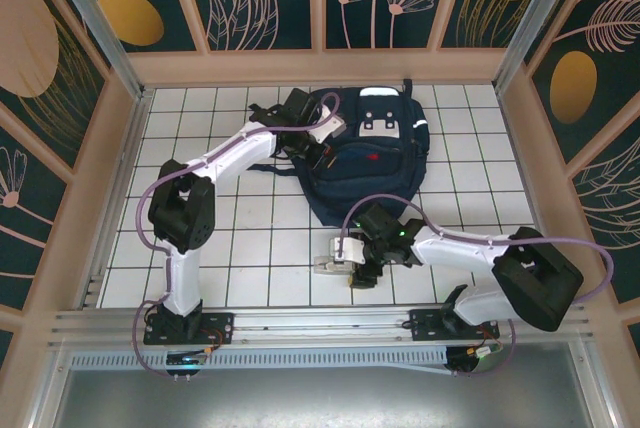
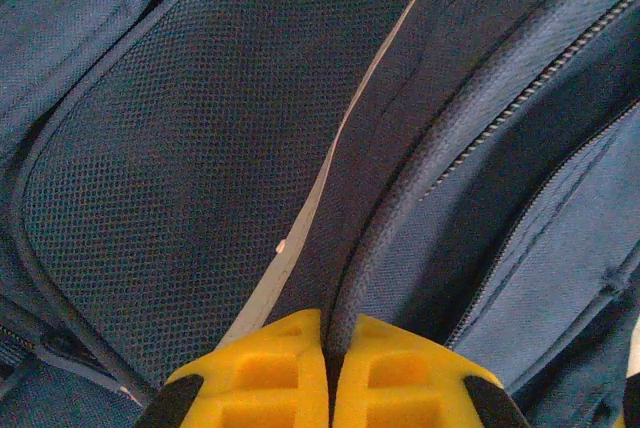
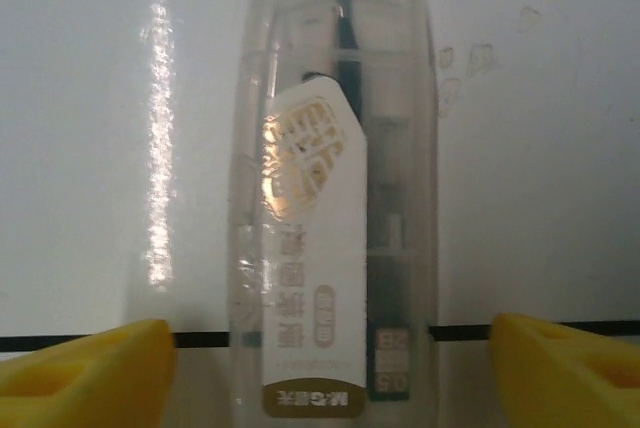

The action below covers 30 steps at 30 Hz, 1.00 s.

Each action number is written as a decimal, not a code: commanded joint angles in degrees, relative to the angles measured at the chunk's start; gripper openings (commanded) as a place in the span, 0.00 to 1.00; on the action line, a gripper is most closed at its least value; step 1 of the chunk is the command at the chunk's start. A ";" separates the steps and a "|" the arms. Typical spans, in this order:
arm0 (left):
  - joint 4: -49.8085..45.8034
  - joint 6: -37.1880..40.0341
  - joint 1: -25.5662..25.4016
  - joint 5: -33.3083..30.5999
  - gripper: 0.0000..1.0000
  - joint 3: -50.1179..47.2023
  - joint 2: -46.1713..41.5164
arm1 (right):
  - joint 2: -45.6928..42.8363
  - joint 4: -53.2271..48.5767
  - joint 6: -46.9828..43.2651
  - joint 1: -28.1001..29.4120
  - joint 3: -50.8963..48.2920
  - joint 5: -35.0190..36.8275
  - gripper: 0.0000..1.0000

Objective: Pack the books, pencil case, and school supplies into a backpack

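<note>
Clear case [image 3: 335,198] between open right end effector [image 3: 335,368] jaws; left end effector [image 2: 328,373] clamps backpack [image 2: 180,168].

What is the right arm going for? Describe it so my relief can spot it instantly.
From the big navy backpack mid-table, come toward the near edge to the right gripper. Between its open yellow fingers, flat on the white tiles, lies the small case. Unlike the dark fabric pack, it is see-through plastic with a rounded end and a white-and-gold label.
</note>
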 commanded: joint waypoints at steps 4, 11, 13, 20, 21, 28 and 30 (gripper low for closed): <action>0.52 -1.53 0.54 3.54 0.00 -1.21 -3.33 | 3.97 -3.48 -0.10 0.34 2.93 4.26 0.63; -0.92 -0.61 0.48 4.43 0.00 0.16 -2.96 | 4.97 -6.63 -1.37 0.20 4.24 0.29 0.49; -0.97 -0.99 0.53 5.12 0.00 0.61 -3.16 | 3.26 -6.60 -0.55 -0.58 4.32 -2.64 0.43; -2.21 -2.46 0.57 7.26 0.00 4.34 -4.05 | -9.51 -1.15 9.50 -4.93 2.44 -7.14 0.38; -2.45 -2.69 0.56 7.60 0.00 5.17 -4.23 | -12.13 0.72 11.99 -5.98 1.66 -7.17 0.38; -3.15 -5.64 0.57 10.66 0.00 11.43 -4.28 | -28.36 10.01 28.17 -11.21 -3.76 -4.02 0.36; -3.34 -6.70 0.50 10.72 0.00 13.27 -3.71 | -31.67 11.43 33.33 -11.55 -4.81 -2.44 0.35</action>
